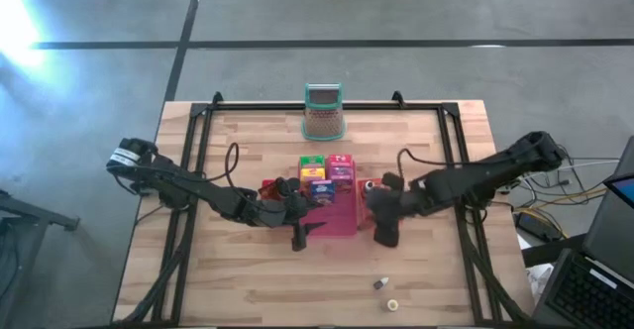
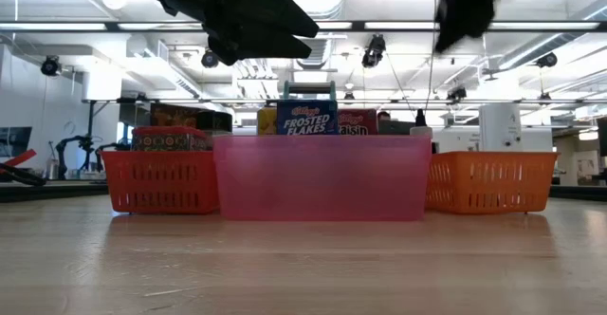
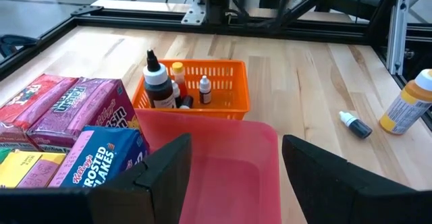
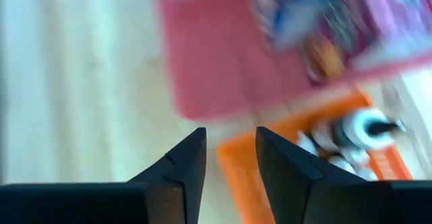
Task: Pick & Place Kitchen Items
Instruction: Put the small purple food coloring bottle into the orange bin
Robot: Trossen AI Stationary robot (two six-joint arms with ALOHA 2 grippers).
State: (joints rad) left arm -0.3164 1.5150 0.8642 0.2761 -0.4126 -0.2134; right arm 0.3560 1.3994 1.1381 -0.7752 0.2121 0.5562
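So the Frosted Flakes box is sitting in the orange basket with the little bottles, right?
Not quite. The Frosted Flakes box sits in the pink tray, among other boxes. The orange basket holds only the little bottles. The left wrist view shows it.

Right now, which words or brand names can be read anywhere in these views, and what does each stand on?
"Kellogg's FROSTED FLAKES": on the small blue cardboard cereal box standing in the pink translucent plastic bin.
"...ROSTED ...AKES": same blue box in the left wrist view.
Print on the neighbouring red and purple boxes: too partial or blurred.
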